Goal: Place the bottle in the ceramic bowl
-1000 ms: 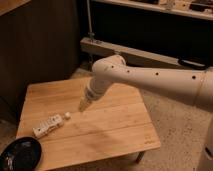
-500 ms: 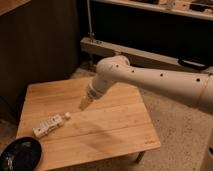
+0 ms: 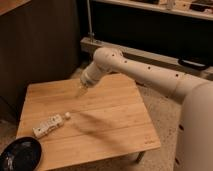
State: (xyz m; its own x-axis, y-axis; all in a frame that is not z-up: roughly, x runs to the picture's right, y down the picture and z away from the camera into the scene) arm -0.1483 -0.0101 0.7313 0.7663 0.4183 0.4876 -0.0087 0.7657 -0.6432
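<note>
The white bottle (image 3: 49,125) lies on its side on the left part of the wooden table (image 3: 105,125), with its rounded cap toward the right. The glossy black ceramic bowl (image 3: 20,154) sits at the table's front left corner, just in front of the bottle. My gripper (image 3: 81,92) hangs at the end of the white arm above the table's back middle, up and to the right of the bottle and apart from it. It holds nothing that I can see.
A dark wooden cabinet (image 3: 35,45) stands behind the table on the left. A low shelf with a metal rail (image 3: 150,52) runs along the back right. The arm's white body (image 3: 195,130) fills the right side.
The arm has shifted slightly back over the table. The bottle and bowl have not moved.
</note>
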